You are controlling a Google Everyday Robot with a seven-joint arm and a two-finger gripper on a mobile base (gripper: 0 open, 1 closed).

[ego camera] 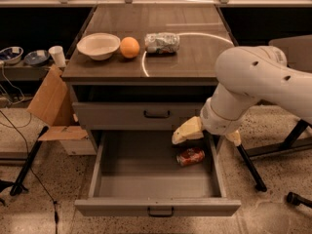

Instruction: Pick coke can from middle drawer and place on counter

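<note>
The coke can (190, 156) is red and lies on its side on the floor of the open middle drawer (136, 174), near the right wall. My gripper (210, 135) hangs just above the can, at the drawer's back right. Its two pale yellow fingers (187, 130) stand apart, one left of the wrist and one right, with nothing between them. The counter (195, 52) is the dark wood-grain top above, with a pale curved streak across it.
On the counter stand a white bowl (98, 45), an orange (129, 47) and a crumpled silver bag (162, 42). The top drawer (141, 115) is closed. A cardboard box (51, 104) leans at the left. Black stand legs (251, 165) are at the right.
</note>
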